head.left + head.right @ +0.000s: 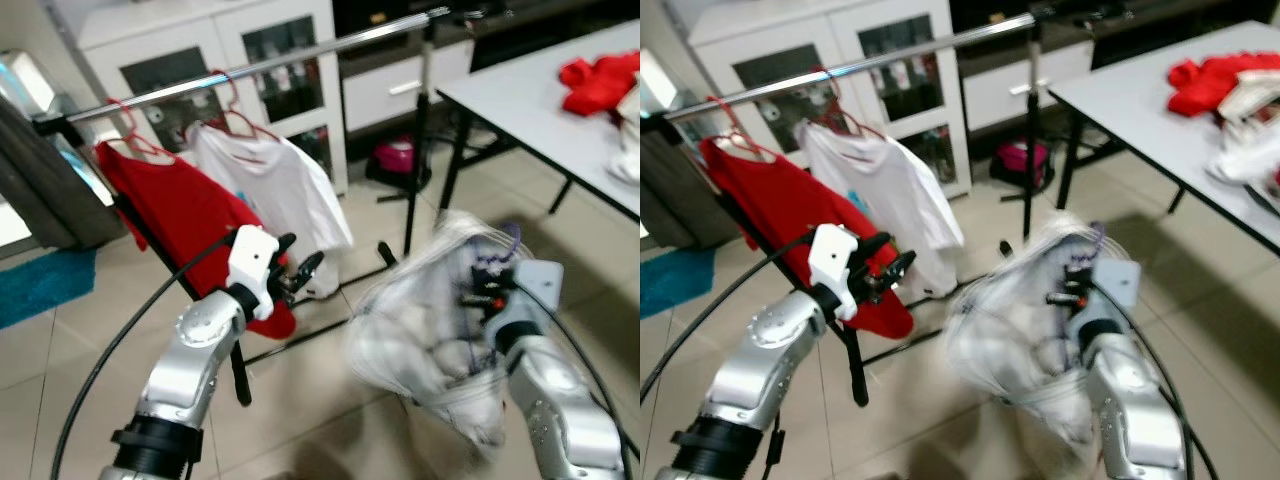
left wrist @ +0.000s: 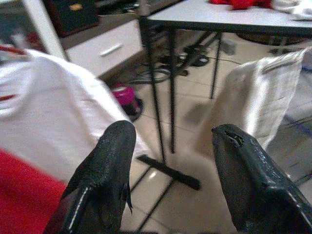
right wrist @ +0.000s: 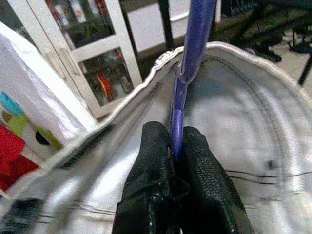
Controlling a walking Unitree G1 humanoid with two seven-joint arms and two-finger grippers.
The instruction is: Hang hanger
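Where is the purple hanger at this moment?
The purple hanger is pinched in the right gripper, inside the collar of a white garment. In the eye views it sits low on the robot's right, in front of the clothes rail.

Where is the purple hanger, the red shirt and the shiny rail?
purple hanger [image 3: 187, 53], right wrist view, on its stem above the shut right claw.
red shirt [image 1: 170, 210], left eye view, middle of its front.
shiny rail [image 1: 300, 58], left eye view, mid-length of the bar.
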